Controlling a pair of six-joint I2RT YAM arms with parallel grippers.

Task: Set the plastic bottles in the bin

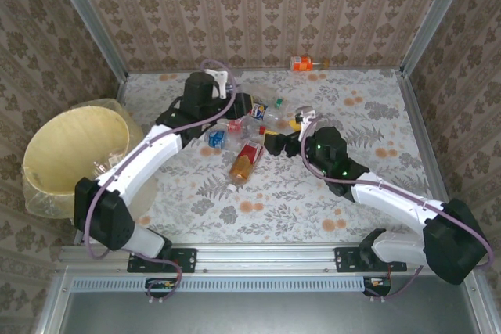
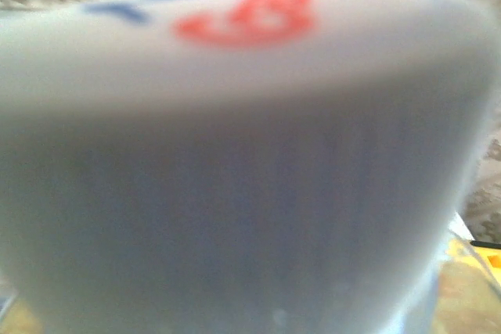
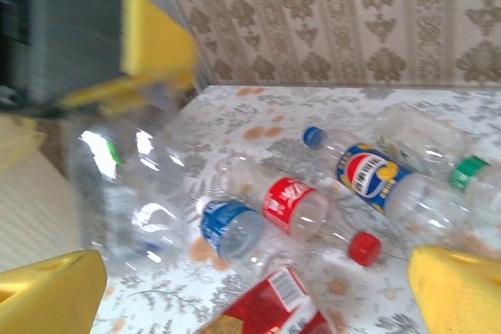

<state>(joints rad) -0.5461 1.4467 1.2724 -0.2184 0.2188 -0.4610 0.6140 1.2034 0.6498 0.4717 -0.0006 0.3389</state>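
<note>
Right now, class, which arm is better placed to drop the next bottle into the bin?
Left. The left claw is shut on a white-capped bottle, and the bin stands beside that arm. The right claw is open and empty, farther from the bin.

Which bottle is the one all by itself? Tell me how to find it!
Look to the far edge of the table, where it meets the patterned back wall. Right of the middle, one small bottle lies on its side. It has an orange label and lies alone, while the other bottles crowd together in the middle of the table.
</note>
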